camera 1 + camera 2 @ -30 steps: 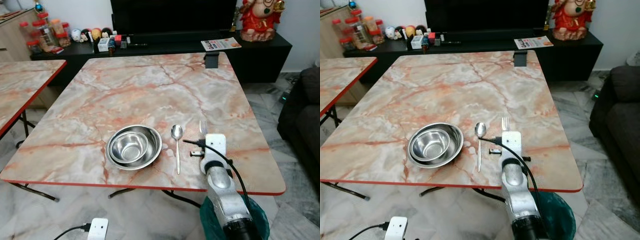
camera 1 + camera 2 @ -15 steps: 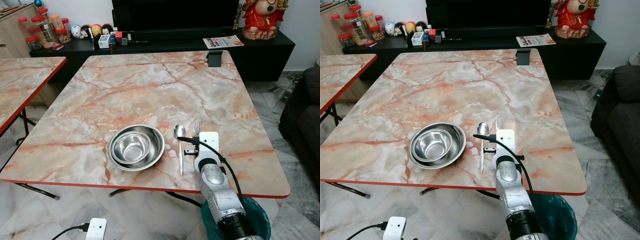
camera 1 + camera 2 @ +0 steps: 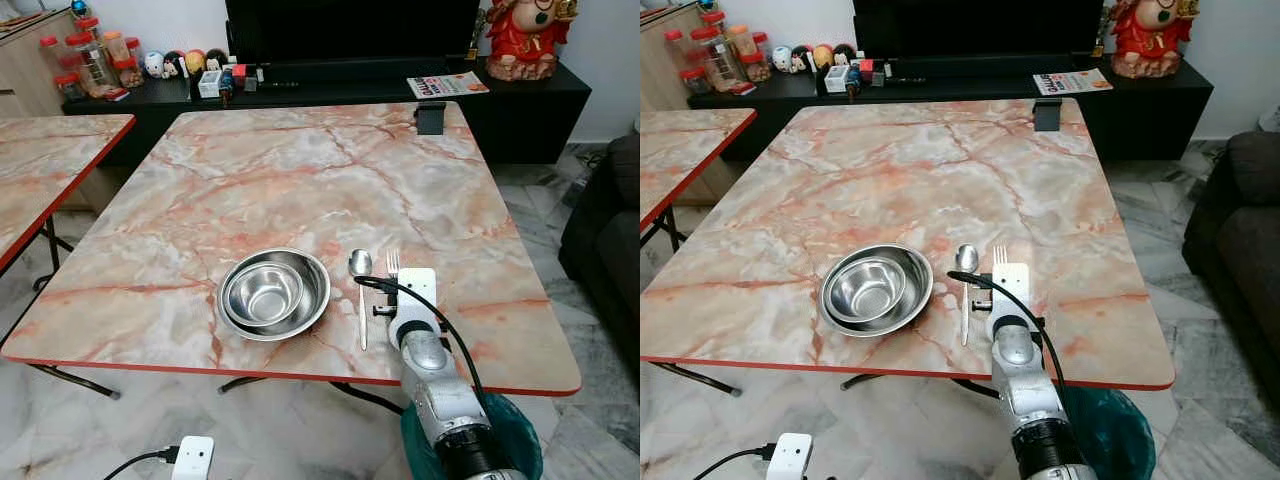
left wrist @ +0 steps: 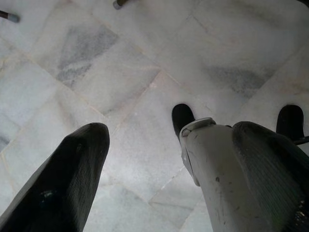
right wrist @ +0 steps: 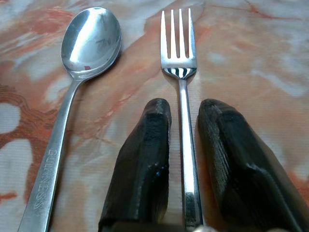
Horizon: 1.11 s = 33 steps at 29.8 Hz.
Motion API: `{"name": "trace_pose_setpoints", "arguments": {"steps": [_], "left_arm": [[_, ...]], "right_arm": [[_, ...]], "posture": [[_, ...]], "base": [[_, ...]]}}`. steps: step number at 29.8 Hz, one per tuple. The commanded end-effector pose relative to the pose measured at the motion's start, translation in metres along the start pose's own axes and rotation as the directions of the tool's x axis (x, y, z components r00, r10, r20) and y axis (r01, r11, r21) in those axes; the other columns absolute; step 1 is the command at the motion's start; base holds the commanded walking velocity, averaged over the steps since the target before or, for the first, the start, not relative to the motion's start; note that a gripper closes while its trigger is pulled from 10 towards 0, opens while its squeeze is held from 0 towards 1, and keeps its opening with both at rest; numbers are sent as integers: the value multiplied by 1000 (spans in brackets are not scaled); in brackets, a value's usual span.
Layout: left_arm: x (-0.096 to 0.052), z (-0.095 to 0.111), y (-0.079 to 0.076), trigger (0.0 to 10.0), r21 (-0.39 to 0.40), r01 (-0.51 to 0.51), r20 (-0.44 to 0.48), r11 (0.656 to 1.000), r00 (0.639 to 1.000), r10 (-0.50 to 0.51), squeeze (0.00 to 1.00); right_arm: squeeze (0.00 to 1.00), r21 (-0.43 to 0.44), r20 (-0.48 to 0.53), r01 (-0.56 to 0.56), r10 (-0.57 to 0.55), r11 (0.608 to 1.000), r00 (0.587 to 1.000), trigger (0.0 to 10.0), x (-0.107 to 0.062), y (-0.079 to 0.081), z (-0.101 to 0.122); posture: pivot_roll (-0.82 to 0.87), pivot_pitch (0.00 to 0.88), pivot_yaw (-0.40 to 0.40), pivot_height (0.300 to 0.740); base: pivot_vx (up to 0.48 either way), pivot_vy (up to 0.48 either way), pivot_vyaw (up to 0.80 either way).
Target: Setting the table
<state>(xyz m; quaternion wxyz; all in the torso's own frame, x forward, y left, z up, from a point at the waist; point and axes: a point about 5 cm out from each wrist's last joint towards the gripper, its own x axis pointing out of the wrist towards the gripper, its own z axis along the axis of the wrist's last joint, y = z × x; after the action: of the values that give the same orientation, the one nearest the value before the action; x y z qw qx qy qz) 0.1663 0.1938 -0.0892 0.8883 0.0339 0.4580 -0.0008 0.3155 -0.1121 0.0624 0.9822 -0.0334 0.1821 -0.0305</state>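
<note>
On the marble table [image 3: 300, 170] two nested steel bowls [image 3: 273, 293] sit near the front edge. A spoon [image 3: 359, 290] lies just right of them, and a fork [image 3: 392, 262] lies flat beside the spoon, tines pointing away from me. My right gripper [image 5: 183, 104] rests low over the fork's handle [image 5: 186, 145]. Its two black fingers [image 5: 145, 154] straddle the handle with a thin gap on each side. The spoon [image 5: 91, 41] lies parallel alongside. My left gripper [image 4: 174, 128] hangs open over the marble floor.
A small black object [image 3: 430, 117] stands at the table's far edge. A second marble table [image 3: 40, 170] is to the left, a dark sofa [image 3: 610, 230] to the right. A teal bin [image 3: 510, 430] sits by my right arm, the white top of my left gripper above the floor.
My right gripper and the fork have shifted left, so the fork now lies close beside the spoon. The head camera has also moved a little.
</note>
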Motion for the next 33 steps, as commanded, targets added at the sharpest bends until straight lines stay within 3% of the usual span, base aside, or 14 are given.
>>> {"name": "trace_pose_setpoints", "arguments": {"steps": [1, 2, 6, 10, 15, 19, 23, 33], "left_arm": [[-1, -2, 6, 10000, 12, -8, -13, 1000, 1000, 8, 0], [-1, -1, 6, 10000, 12, -9, -12, 1000, 1000, 9, 0], [0, 0, 7, 10000, 10, -11, -8, 1000, 1000, 11, 0], [0, 1, 7, 10000, -1, -13, 0, 1000, 1000, 13, 0], [0, 1, 6, 10000, -1, -9, 2, 1000, 1000, 9, 0], [0, 4, 4, 10000, -2, -8, 11, 1000, 1000, 8, 0], [1, 7, 2, 10000, -19, -9, 25, 1000, 1000, 10, 0], [1, 9, 2, 10000, -50, -10, 39, 999, 999, 12, 0]], "right_arm": [[455, -1, -21, 8, -8, 1000, 1000, 10000, 1, 1, -1], [0, 0, -13, 7, -7, 1000, 1000, 10000, 1, 1, 1], [0, -34, 130, 11, -7, 999, 992, 10000, -3, 1, 17], [0, -73, 293, 1, 20, 997, 956, 10000, -12, 2, 32], [0, -92, 335, -1, 32, 996, 942, 10000, -18, 1, 31], [0, -114, 422, -57, 100, 992, 901, 10000, -24, 4, 29], [0, -95, 422, -70, 104, 993, 901, 10000, -23, -1, 16], [0, -100, 489, -76, 115, 992, 865, 10000, -26, -1, 21]], "posture": [[-49, 26, 92, 740], [-48, 26, 91, 740], [-47, 24, 91, 740], [-50, 23, 92, 740], [-54, 23, 95, 740], [-58, 22, 98, 740], [-52, 19, 97, 740], [-58, 16, 95, 740]], "base": [[0, 0, 0], [0, 0, 0], [0, 0, 0], [0, 0, 0], [0, 0, 0], [0, 0, 0], [0, 0, 0], [0, 160, 0]]}}
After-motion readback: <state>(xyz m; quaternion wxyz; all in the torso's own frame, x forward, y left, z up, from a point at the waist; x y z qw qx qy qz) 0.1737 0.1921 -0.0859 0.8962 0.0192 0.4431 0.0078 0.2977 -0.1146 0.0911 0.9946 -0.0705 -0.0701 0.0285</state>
